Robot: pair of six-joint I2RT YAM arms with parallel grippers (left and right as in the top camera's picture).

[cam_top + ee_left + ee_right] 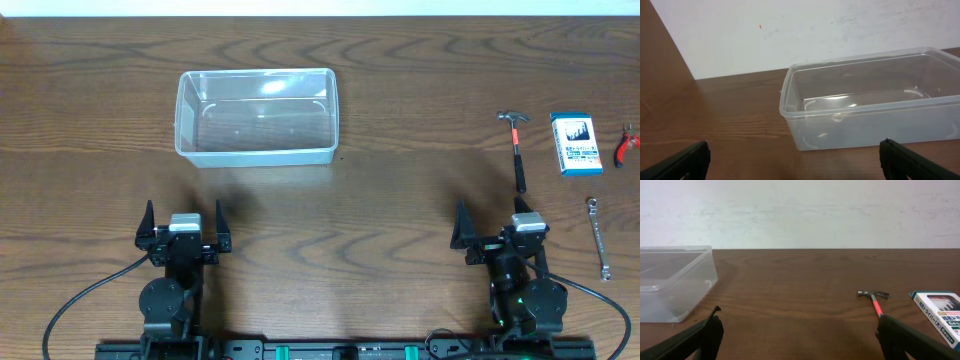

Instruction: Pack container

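One broad desk [400, 80] carries everything. The container [256, 115] stands empty at upper left, ahead of the left claw [185, 215]. It is probably light, thin-walled and slick, so it is best pinched at its rim. Both claws gape released, the right claw [492, 222] near the hammer [518, 150], box [575, 143], wrench [598, 236] and pliers [626, 145].

Bare counter [380, 220] ahead of the left tool [184, 212], then the container [256, 152] blocks; the hammer [518, 150] lies just ahead-right of the right tool [492, 215].
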